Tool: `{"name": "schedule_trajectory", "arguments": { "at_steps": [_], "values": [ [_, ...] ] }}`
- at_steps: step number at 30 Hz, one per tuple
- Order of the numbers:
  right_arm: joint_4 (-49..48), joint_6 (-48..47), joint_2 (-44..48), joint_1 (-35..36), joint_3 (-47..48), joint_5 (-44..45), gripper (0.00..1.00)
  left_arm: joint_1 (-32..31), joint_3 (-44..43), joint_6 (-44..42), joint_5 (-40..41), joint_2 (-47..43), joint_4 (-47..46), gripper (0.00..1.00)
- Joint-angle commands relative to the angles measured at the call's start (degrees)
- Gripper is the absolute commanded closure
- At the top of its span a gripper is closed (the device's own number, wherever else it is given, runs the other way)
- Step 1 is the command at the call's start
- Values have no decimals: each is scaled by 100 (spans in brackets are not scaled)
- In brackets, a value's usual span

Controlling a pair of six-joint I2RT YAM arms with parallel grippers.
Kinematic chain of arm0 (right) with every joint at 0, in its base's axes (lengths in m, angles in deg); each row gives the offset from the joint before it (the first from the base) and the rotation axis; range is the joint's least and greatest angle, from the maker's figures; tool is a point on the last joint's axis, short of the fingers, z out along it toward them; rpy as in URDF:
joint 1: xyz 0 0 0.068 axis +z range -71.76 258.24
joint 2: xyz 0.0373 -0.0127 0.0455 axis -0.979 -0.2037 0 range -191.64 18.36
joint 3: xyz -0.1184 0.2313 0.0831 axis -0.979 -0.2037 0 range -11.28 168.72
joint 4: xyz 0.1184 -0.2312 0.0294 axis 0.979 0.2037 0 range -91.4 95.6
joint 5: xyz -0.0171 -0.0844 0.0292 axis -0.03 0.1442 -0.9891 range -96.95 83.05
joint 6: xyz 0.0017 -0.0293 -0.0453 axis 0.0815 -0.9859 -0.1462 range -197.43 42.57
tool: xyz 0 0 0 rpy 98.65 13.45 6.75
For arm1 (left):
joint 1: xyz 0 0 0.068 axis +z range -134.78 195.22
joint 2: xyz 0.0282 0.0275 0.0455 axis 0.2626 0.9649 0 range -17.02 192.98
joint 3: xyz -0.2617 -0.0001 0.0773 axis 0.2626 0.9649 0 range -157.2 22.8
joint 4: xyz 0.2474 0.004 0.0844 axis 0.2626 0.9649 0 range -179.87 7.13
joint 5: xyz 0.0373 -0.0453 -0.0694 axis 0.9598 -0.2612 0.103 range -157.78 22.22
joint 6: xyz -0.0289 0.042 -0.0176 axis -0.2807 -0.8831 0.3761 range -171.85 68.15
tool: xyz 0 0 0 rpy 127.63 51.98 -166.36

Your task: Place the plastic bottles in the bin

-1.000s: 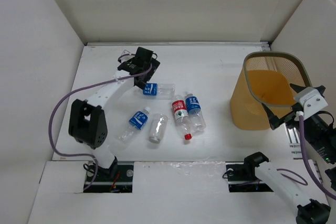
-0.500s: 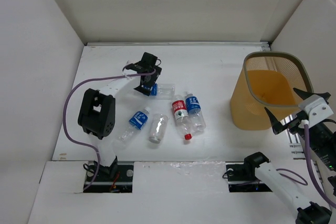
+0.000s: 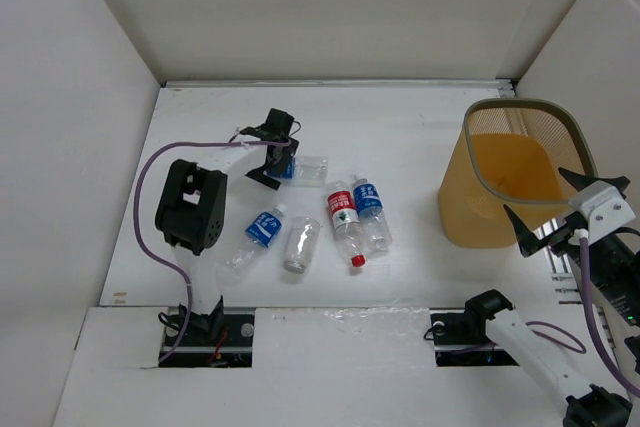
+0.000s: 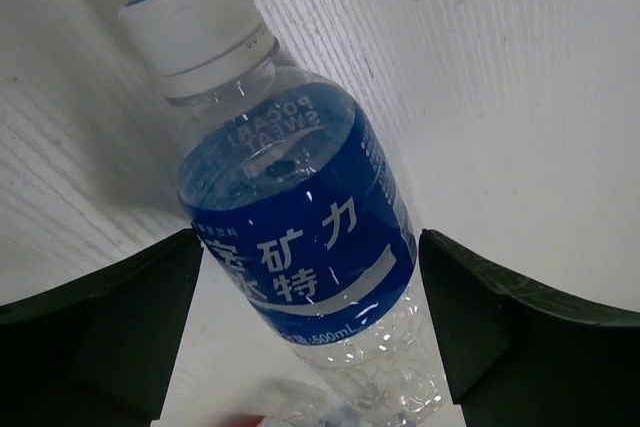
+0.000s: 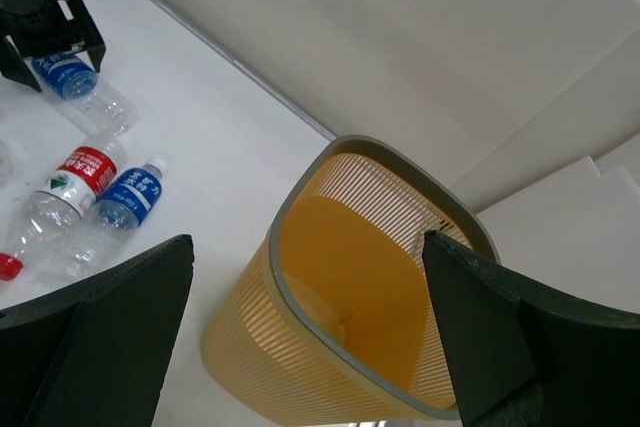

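My left gripper [image 3: 276, 154] is open and set down around a blue-labelled, white-capped plastic bottle [image 3: 306, 169] lying at the back left. In the left wrist view the bottle [image 4: 290, 197] lies between the two fingers of the left gripper [image 4: 310, 239], with small gaps on both sides. Another blue-labelled bottle [image 3: 258, 233], an unlabelled one [image 3: 300, 245], a red-labelled one [image 3: 345, 219] and a third blue one [image 3: 372, 211] lie mid-table. The orange mesh bin [image 3: 470, 219] stands at the right. My right gripper [image 3: 556, 211] is open and empty, raised by the bin's near right side.
White walls enclose the table on the left, back and right. The right wrist view looks down into the bin [image 5: 300, 347], whose inside shows nothing in it, with the red bottle [image 5: 66, 183] and a blue one [image 5: 122, 199] to its left.
My left gripper has dropped and shifted slightly toward the front, down around the back bottle, with its elbow swinging right. My right gripper has stayed almost still beside the bin.
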Motion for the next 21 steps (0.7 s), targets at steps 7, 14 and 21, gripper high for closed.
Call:
{"name": "schedule_trajectory", "arguments": {
  "at_steps": [7,14,21],
  "values": [
    [-183,60,-40,28,21,-184,0,378,175,-138,10,384,-345,16],
    [-183,60,-92,28,144,-185,0,492,-35,-428,78,507,-398,47],
    [-235,113,-154,28,144,-238,0,774,-264,-1041,-176,350,-390,100]
  ]
}}
